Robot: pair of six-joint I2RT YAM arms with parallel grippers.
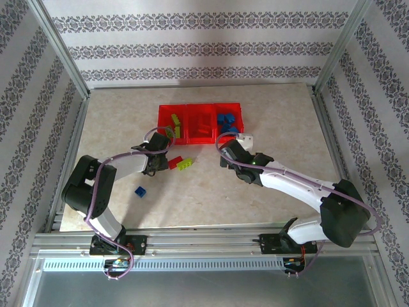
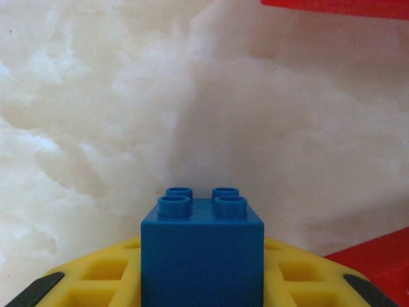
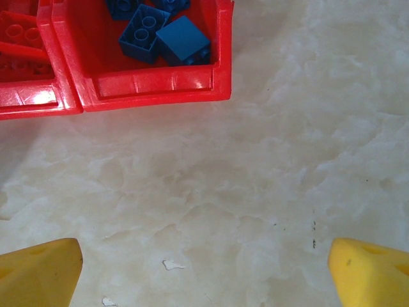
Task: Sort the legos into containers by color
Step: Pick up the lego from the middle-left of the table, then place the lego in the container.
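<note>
left wrist: your left gripper [image 2: 202,289] pinches blue lego [image 2: 202,252], studs up, ready for blue bin [image 1: 229,106] at 2 o'clock; right gripper [image 3: 204,272] wide, empty.

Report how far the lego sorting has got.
Done: the red tray holds green bricks in its left bin, red bricks in the middle, blue bricks in the right. In hand: the left gripper is shut on a blue brick; the right gripper hangs open before the tray. Left: a red brick, a green brick and a second blue brick lie on the table.
</note>
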